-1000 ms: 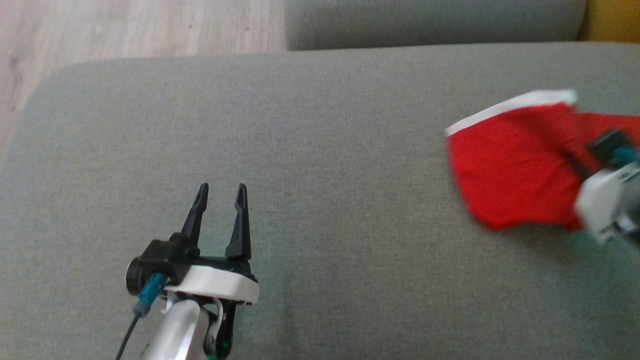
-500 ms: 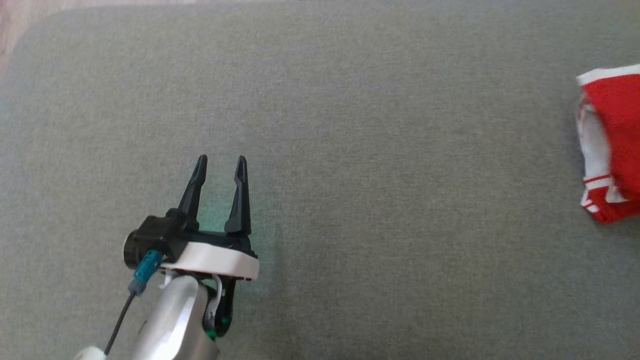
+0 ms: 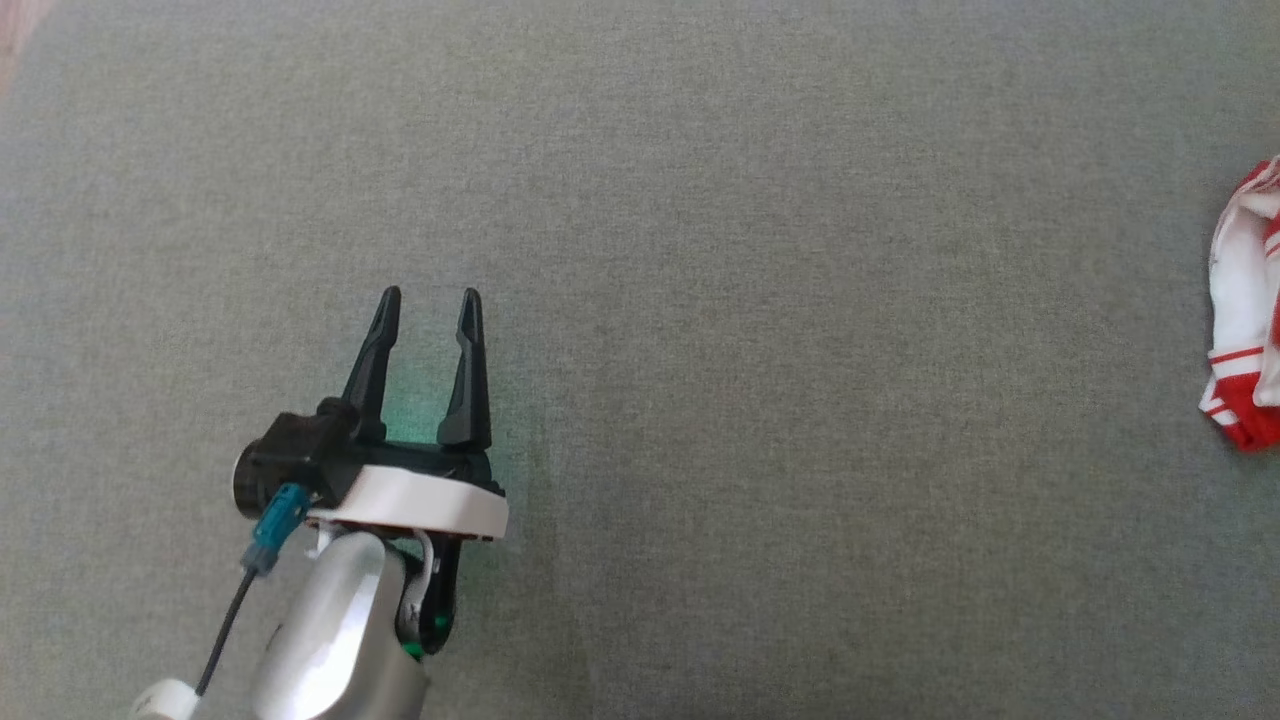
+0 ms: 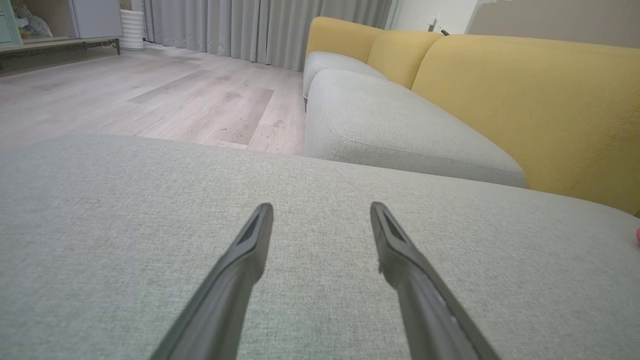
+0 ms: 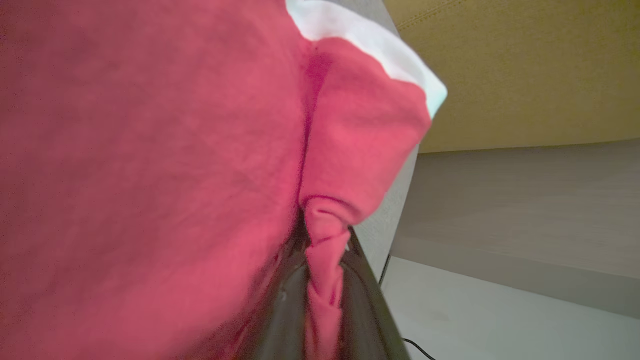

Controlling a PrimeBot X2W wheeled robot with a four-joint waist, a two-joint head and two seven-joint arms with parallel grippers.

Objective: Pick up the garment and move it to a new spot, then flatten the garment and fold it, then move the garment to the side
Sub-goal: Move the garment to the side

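Note:
The garment is red with white trim and stripes; a bunched part of it shows at the right edge of the head view, on the grey cushion. In the right wrist view the red garment hangs close before the lens, and my right gripper is shut on a pinched fold of it. My left gripper rests low over the cushion at the lower left of the head view, far from the garment, open with nothing between its fingers.
A second grey seat cushion and yellow backrests lie beyond my left gripper. Wooden floor and grey curtains are further off. A yellow backrest stands behind the hanging garment.
The head camera has tilted down, so the floor and far cushion left the picture. The garment has slid toward the right edge and the right gripper has left the head view. My left gripper stays open.

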